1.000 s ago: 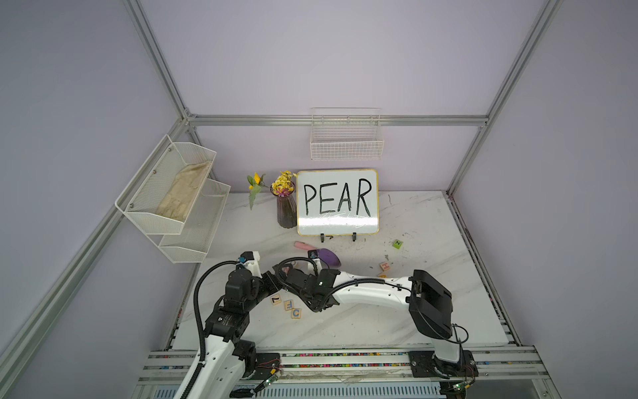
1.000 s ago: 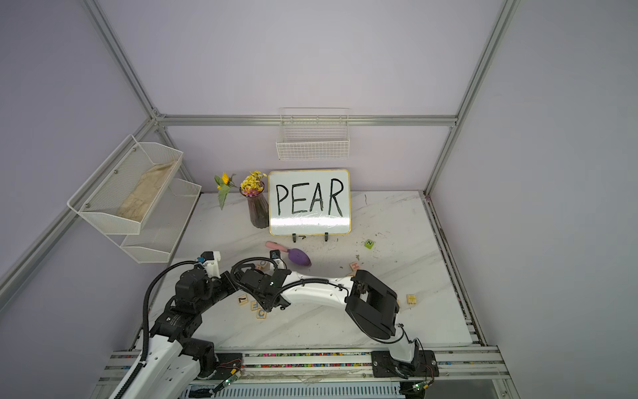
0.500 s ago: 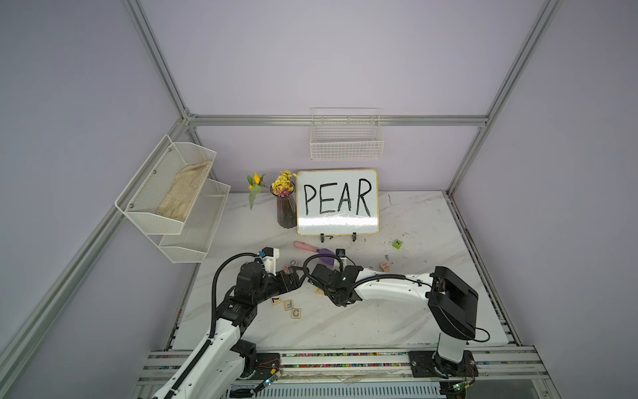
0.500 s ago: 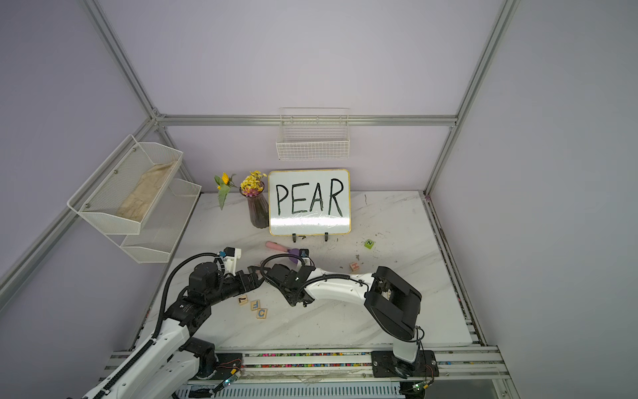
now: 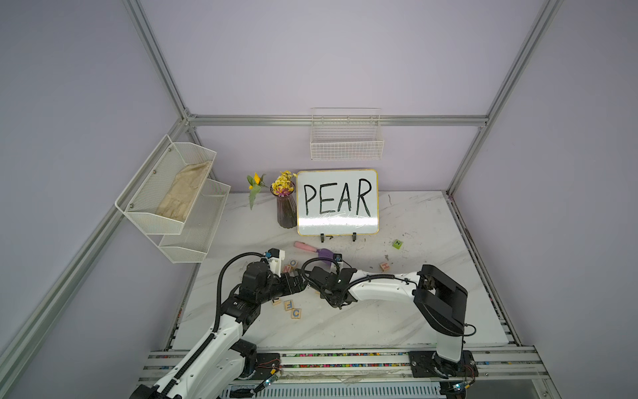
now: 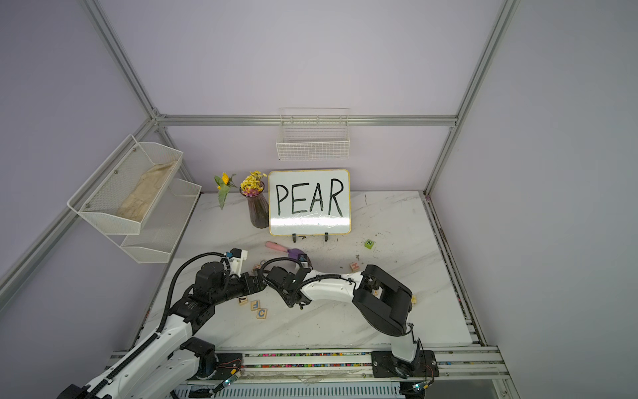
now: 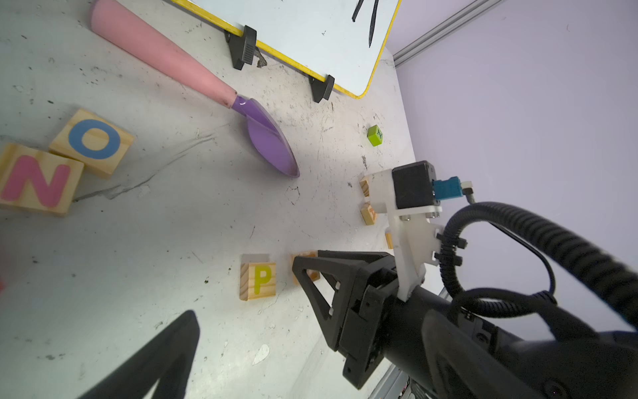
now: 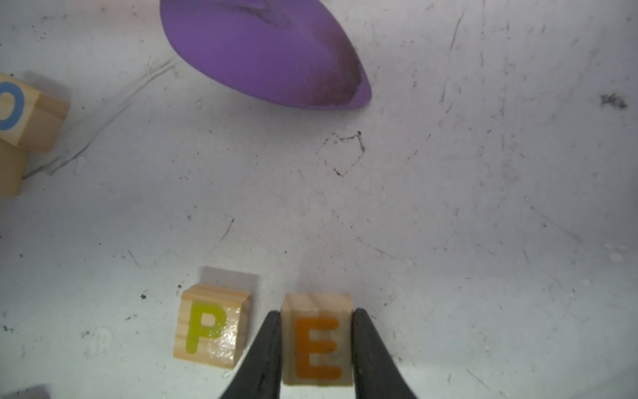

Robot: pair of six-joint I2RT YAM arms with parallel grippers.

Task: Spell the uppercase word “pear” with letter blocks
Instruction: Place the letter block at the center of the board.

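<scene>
Standing by the table, I see the right gripper (image 8: 317, 312) pinching the E block (image 8: 317, 345), one black finger (image 8: 266, 355) flat against each side face and the orange letter facing up. I cannot tell whether the cube rests on the marble table (image 5: 414, 311) or hangs a hair above it. The P block (image 8: 210, 324) lies at the E block's 9 o'clock, just beside it with a narrow gap, its yellow letter upright the same way, so the two read in a row. Both sit a little toward 9 o'clock of the table's middle. At their 12 o'clock lies a scoop (image 5: 312, 249) with a pink handle and a purple blade, and beyond it the white board (image 5: 337, 202) stands against the back wall. The O block (image 7: 91, 141) and N block (image 7: 36, 179) touch each other at about 10 o'clock of the pair. The F block (image 5: 289, 304) and C block (image 5: 296, 313) lie at 7 o'clock, the H block (image 5: 384, 266) at 3 o'clock, and a green cube (image 5: 397, 244) at 2 o'clock. The left gripper (image 5: 296, 281) hovers near the pair at 9 o'clock. Its own wrist view shows both fingers, spread wide apart.
</scene>
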